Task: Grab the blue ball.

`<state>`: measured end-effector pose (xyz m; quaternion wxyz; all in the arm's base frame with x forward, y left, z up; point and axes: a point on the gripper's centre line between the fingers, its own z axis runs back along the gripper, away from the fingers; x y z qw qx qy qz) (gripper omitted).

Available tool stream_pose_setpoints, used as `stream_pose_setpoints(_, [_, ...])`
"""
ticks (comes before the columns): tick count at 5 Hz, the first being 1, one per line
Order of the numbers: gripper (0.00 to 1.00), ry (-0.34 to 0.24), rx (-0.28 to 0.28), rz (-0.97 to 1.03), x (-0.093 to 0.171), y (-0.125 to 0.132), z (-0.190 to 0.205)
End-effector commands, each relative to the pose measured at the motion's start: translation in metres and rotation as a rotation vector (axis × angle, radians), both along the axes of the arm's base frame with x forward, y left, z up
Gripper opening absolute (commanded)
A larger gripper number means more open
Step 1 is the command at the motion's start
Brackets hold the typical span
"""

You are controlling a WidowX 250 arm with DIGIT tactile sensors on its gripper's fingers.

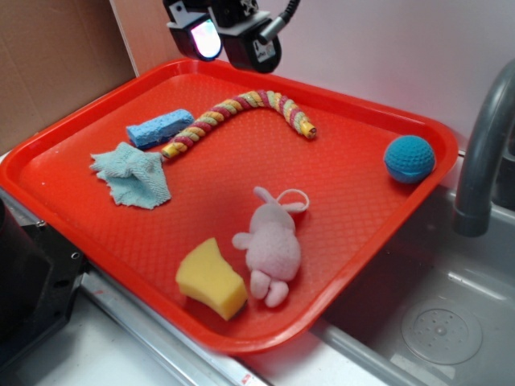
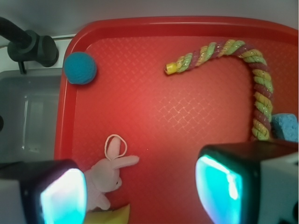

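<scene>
2 cameras: 1 fixed outside the tray, 1 riding on the arm.

The exterior view looks down at an angle from beyond the red tray's (image 1: 96, 233) near edge, taking in the whole tray, the sink (image 1: 438, 322) at right and the gripper (image 1: 225, 36) high over the far edge. The wrist view looks nearly straight down from close above, turned about, its 2 fingertips (image 2: 63, 196) filling the bottom corners. Both views share the blue ball (image 1: 409, 158) (image 2: 80, 68) at the tray's sink-side corner, the rope toy (image 1: 241, 117) (image 2: 243, 70) and the pink plush rabbit (image 1: 272, 245) (image 2: 110, 175).
</scene>
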<state>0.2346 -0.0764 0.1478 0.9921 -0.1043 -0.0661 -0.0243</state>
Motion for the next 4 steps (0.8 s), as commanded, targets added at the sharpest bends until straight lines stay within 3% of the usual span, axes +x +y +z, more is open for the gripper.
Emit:
stream_pose_setpoints(1, [1.0, -0.067, 0.031, -0.031, 0.04, -0.046, -0.032])
stream_pose_setpoints(3, [1.0, -0.088, 0.044, -0.067, 0.084, -0.061, -0.068])
stream_pose_setpoints(4, [1.0, -0.089, 0.004, -0.092, 0.117, -0.066, -0.075])
